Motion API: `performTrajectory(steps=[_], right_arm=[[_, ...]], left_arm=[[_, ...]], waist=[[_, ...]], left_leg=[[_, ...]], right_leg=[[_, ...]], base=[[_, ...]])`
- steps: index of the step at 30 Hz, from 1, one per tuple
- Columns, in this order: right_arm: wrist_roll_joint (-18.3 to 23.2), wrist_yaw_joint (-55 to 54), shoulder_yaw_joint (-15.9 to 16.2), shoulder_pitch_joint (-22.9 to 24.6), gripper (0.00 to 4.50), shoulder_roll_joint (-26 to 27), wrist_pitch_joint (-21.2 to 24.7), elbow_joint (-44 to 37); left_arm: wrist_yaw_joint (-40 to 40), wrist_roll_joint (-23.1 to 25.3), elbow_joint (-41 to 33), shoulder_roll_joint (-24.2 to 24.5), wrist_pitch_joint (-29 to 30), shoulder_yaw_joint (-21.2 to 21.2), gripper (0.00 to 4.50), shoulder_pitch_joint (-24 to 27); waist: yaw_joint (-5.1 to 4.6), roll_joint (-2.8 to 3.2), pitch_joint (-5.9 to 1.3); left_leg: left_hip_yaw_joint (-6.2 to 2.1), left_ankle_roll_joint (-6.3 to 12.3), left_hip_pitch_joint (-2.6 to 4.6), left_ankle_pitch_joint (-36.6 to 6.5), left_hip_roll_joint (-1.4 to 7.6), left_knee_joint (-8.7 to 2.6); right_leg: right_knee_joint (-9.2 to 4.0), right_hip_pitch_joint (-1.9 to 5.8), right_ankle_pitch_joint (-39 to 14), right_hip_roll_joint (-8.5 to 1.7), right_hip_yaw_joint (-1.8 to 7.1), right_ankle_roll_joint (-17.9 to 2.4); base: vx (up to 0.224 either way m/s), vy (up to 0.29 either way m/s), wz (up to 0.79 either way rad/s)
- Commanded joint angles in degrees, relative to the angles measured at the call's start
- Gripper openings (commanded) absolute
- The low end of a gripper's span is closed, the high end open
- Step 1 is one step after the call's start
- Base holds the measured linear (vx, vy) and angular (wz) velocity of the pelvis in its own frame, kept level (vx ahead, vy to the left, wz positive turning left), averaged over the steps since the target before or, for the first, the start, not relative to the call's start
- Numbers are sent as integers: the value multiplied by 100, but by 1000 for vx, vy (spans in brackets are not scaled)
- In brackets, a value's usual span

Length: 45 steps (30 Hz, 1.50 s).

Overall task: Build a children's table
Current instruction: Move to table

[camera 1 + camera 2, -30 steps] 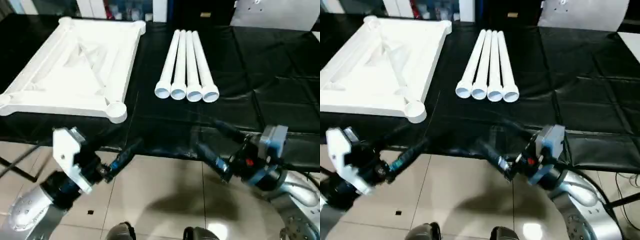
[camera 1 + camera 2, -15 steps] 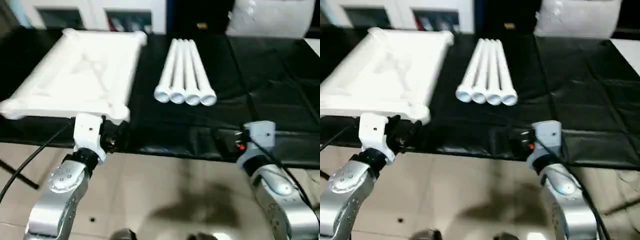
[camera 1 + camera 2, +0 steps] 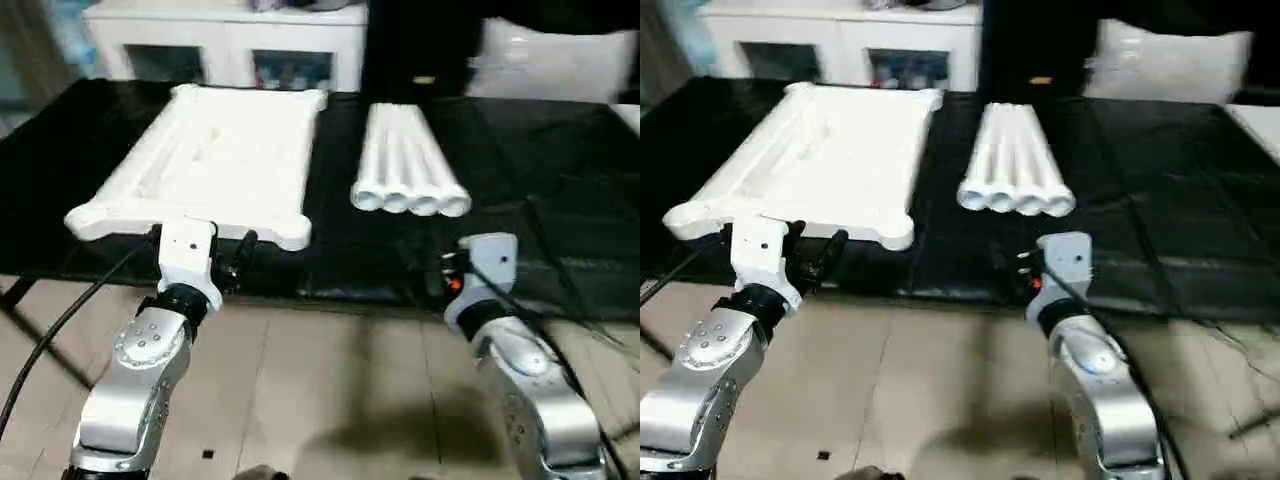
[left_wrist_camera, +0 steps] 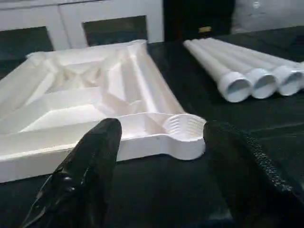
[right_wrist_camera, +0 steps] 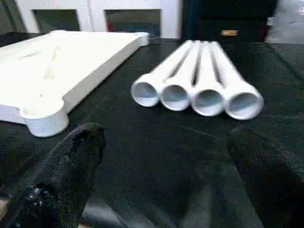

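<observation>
Four white legs [image 5: 197, 90] lie side by side, touching, on the black work table [image 5: 156, 156], their open hollow ends facing the camera. Beside them rests the white tabletop [image 5: 61, 61], underside up, with a round corner socket [image 5: 45, 118] at its near corner. The right gripper [image 5: 166, 175] hovers close to the table's black cover, its two black fingers [image 5: 66, 166] spread wide apart with nothing between them. White cabinets [image 5: 95, 14] stand beyond the table

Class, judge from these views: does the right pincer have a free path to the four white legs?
Probably yes: the right pincer is open and faces the legs, with bare black table cover between them.
</observation>
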Motion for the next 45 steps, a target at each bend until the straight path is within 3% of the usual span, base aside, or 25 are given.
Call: performTrajectory(steps=[1, 3, 5, 6, 7, 8, 9, 10, 11, 12, 13, 14, 16, 20, 23, 28, 32, 33, 37, 38, 39, 40, 43, 44, 45], right_arm=[[65, -77, -74, -105, 450, 64, 202, 19], [202, -80, -101, -122, 450, 126, 234, 5], [216, -22, -37, -125, 450, 109, 179, -14], [201, -8, -27, -126, 450, 106, 167, -11], [152, 8, -5, -126, 450, 103, 123, 3], [99, 6, 4, -123, 450, 109, 75, 26], [93, -4, -2, -124, 450, 120, 105, 34], [101, 31, 10, -138, 450, 114, 125, 47], [105, 46, 11, -147, 450, 113, 139, 53], [140, 146, 62, -165, 450, 86, 175, 39], [131, 158, 84, -163, 450, 74, 175, 26], [124, 160, 94, -163, 450, 70, 173, 24], [135, 153, 101, -159, 450, 71, 168, 25], [127, 148, 112, -132, 450, 65, 160, -1], [128, 205, 127, -96, 450, 47, 153, -15], [109, 250, 161, -82, 450, 29, 105, 4], [56, 379, 286, -129, 450, -53, -10, -3], [92, 505, 336, -142, 450, -97, -49, -13], [39, 660, 469, -134, 450, -170, -261, -58], [77, 720, 481, -116, 450, -163, -350, -81], [185, 792, 449, -112, 450, -121, -423, -100], [191, 795, 446, -113, 450, -118, -426, -101], [363, 819, 290, -129, 450, -7, -485, -90], [343, 793, 261, -134, 450, -2, -505, -75], [277, 736, 249, -140, 450, -22, -528, -55]], left_arm=[[25, 24, 57, -17, 20, -26, 320, -18], [11, -31, 29, -39, 16, 8, 320, -18], [6, -111, -4, -72, 28, 56, 320, -52], [8, -117, -6, -82, 33, 65, 320, -59], [11, -124, -13, -100, 48, 84, 320, -75], [10, -110, -19, -114, 64, 95, 320, -88], [7, -101, -16, -121, 74, 99, 320, -92], [11, -86, -36, -119, 90, 110, 320, -82], [11, -77, -37, -122, 92, 114, 320, -80], [0, -44, -79, -101, 119, 119, 320, -66], [-5, -50, -102, -95, 133, 126, 320, -59], [-6, -57, -111, -93, 140, 132, 320, -57], [-1, -77, -122, -93, 146, 152, 320, -54], [-33, -109, -182, -86, 202, 165, 320, -22], [-31, -90, -233, -122, 231, 171, 320, 18], [-35, -125, -282, -120, 255, 181, 320, 61], [-43, -169, -333, -138, 288, 239, 320, 80], [-50, -174, -339, -139, 295, 249, 320, 77], [-55, -161, -334, -134, 295, 266, 320, 60], [-55, -156, -325, -130, 289, 263, 320, 50], [-56, -148, -314, -125, 287, 256, 320, 35], [-56, -147, -313, -125, 288, 255, 320, 34], [-64, -129, -293, -115, 283, 228, 320, -12], [-61, -122, -284, -120, 283, 224, 320, -24], [-62, -113, -272, -123, 275, 221, 320, -39]], waist=[[53, -26, -282], [77, -93, -272], [58, -8, -157], [263, 218, -94], [714, 211, 3], [731, 30, -346], [479, -336, -578], [411, -382, -191], [403, -337, -44], [474, -225, -75], [441, -153, -105], [266, 83, -68], [257, 327, -166], [179, 62, -142], [221, -54, -204], [239, -53, -207], [276, -10, -346], [385, -124, -288], [189, 137, -454], [-32, 232, -492], [-102, 185, -535], [-15, 105, -532], [128, -207, -298], [333, -641, -233], [489, -435, -267]], left_leg=[[-75, -974, 188, -4498, 348, -1128], [-294, -942, 514, -4104, 294, -525], [-636, -863, 532, -3765, 349, -345], [-309, -1643, -610, -5878, 329, -1580], [206, -1835, -1004, -6195, 173, -1818], [498, -1951, -754, -4044, 252, -1518], [115, -1683, 131, -2028, 370, 56], [-555, -894, 598, -264, 303, 1145], [-667, -594, 216, -212, 262, 1149], [-1157, -1042, 276, -903, 212, 1101], [-1183, -1175, 534, -1621, 212, 902], [-1486, -1697, 322, -4671, 543, -153], [-1659, -1628, 273, -6268, 582, -708], [-1302, -1209, 235, -3734, 365, -562], [-1116, -891, 133, -1989, 376, -491], [-817, -548, 196, -2343, 395, -524], [-687, -35, 198, -1041, 424, -546], [-817, 457, -285, -781, 221, -486], [-1230, 1827, 314, 838, 28, -334], [-1840, 2736, 1015, 1626, 216, -322], [-2200, 3192, 1334, 2130, 461, -298], [-2152, 3013, 1401, 3098, 979, -114], [-1366, 1914, 582, 683, 376, -417], [-948, 1119, 109, -843, -342, 181], [-1016, 589, -40, -863, -175, 616]], right_leg=[[-188, 47, -1593, 342, -320, -43], [-793, -242, -2972, -56, -98, -21], [-963, -113, -3686, -189, -181, 218], [874, 973, -1201, 575, -760, -82], [1053, 1041, -893, 815, -970, -159], [1172, 1033, -2370, 627, -452, -233], [596, 244, -4140, -68, -9, 251], [-1090, -886, -7343, -458, 526, 278], [-1027, -595, -7464, -434, 634, -123], [-442, 12, -5621, -374, 246, -846], [-334, -119, -4905, -156, -21, -782], [186, -5, -2968, 417, -216, -470], [568, 392, -363, 479, -244, -360], [-364, 543, -1322, -34, 0, -254], [-444, 469, -1573, -69, 55, -490], [-640, 480, -3286, 66, -8, -525], [-560, 675, -1552, 263, -124, -725], [-665, 990, -1267, 116, -320, -585], [-471, 977, -135, 569, -797, -373], [73, 355, -674, 880, -800, -147], [341, -32, -1172, 846, -620, 23], [603, -363, -1085, 519, -206, 174], [158, -56, 457, 372, 258, 155], [-568, 510, -630, 66, 839, 717], [-543, 778, -1412, -470, 1043, 261]], base=[[-98, -1, 10], [-83, -39, 2], [-77, -25, -13], [-186, 19, 0], [-186, 19, 0], [-187, -89, 22], [-27, -258, 44], [-27, -258, 44], [4, -133, 26], [-52, 62, -4], [-52, 62, -4], [-88, 89, -4], [-71, 100, -14], [-18, 54, -10], [-3, -24, 0], [31, -79, 0], [86, -30, -2], [129, 35, 17], [169, 36, 47], [226, 20, 53], [187, -44, 50], [187, -44, 50], [-16, -110, 18], [8, -105, 6], [61, -85, -10]])
